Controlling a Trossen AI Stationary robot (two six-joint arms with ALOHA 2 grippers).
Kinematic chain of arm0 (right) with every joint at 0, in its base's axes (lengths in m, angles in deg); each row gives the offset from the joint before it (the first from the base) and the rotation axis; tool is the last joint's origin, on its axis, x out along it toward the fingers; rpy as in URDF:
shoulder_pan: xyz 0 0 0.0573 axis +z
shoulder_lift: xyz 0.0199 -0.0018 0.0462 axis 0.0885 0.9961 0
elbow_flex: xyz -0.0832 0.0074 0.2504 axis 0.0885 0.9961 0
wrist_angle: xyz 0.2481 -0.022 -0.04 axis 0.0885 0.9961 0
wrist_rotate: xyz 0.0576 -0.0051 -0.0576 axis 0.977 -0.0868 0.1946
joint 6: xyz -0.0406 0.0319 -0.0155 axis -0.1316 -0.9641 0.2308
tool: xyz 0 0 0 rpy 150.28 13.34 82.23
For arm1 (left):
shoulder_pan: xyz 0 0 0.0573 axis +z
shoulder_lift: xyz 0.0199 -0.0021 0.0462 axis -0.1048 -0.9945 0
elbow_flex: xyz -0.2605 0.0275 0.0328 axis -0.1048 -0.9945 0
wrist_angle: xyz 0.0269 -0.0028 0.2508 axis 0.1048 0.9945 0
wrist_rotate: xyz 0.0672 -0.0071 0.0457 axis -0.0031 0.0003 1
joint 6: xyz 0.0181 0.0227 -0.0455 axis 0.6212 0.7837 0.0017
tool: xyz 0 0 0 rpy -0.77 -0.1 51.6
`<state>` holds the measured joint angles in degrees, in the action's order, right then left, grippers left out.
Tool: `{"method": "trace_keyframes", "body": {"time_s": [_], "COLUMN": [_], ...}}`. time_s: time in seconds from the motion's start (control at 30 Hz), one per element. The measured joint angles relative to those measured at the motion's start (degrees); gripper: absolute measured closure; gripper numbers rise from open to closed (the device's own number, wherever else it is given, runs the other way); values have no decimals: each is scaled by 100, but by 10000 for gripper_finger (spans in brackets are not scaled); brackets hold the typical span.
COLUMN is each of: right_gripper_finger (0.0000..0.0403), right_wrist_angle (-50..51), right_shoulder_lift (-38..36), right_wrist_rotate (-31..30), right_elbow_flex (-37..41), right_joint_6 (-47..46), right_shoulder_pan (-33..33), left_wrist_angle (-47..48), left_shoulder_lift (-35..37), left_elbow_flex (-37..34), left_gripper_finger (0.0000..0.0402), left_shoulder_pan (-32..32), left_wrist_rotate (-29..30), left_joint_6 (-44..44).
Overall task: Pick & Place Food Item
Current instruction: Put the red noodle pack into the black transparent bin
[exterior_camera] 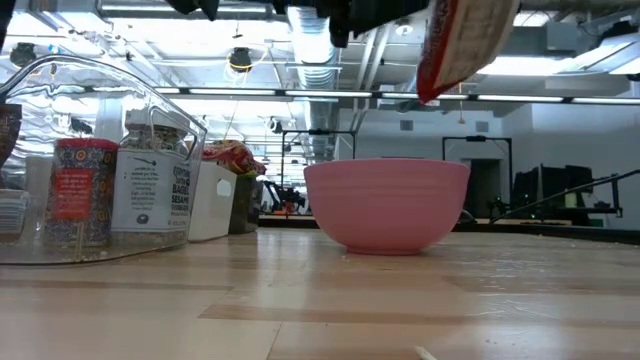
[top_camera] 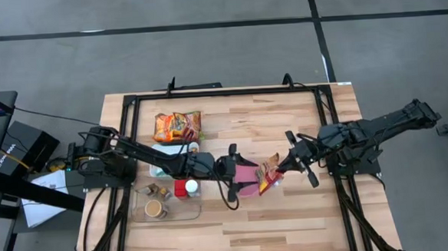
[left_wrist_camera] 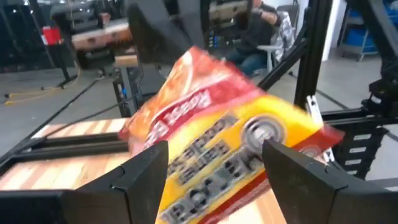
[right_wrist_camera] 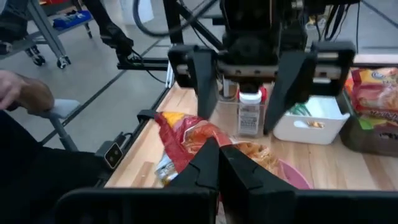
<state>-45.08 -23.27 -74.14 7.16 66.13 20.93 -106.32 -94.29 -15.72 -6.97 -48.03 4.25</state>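
Note:
A red and yellow snack bag (top_camera: 269, 174) hangs in the air over the right rim of a pink bowl (top_camera: 246, 180), which stands on the table's middle. My right gripper (top_camera: 282, 166) reaches in from the right and is shut on the bag. My left gripper (top_camera: 237, 171) comes level from the left, above the bowl. It is open, with its fingers (left_wrist_camera: 147, 169) standing on either side of the bag's (left_wrist_camera: 217, 134) other end. In the low view the bag (exterior_camera: 462, 42) hangs clear above the bowl (exterior_camera: 388, 205). My right gripper pinches the bag's crumpled end (right_wrist_camera: 208, 142) between its two shut fingers. It comes from the table's right side and slants slightly down. The bag is lifted clear and reaches away from the fingers toward my left gripper, above the bowl (right_wrist_camera: 292, 175).
A clear tray (top_camera: 167, 204) with spice jars stands at the near left, with a red-capped jar (top_camera: 186, 187) among them. A white bin (top_camera: 169, 154) and an orange chip bag (top_camera: 176, 126) lie farther back. A black frame (top_camera: 222, 93) rims the table.

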Motion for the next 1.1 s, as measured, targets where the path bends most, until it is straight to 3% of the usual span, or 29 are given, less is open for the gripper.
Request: {"method": "trace_keyframes", "body": {"time_s": [0.77, 1.1], "right_gripper_finger": [403, 403], "right_wrist_angle": [-885, -793], "right_shoulder_lift": [266, 926], "right_wrist_rotate": [-122, -97], "right_elbow_flex": [-5, -705], "right_joint_6": [479, 784], "right_shoulder_pan": [164, 112], "left_wrist_angle": [-234, -243], "left_shoulder_lift": [11, 11], "left_elbow_flex": [73, 73], "left_gripper_finger": [175, 176], "left_shoulder_pan": [10, 10], "left_wrist_rotate": [-324, -448], "left_joint_6": [-102, -112]}}
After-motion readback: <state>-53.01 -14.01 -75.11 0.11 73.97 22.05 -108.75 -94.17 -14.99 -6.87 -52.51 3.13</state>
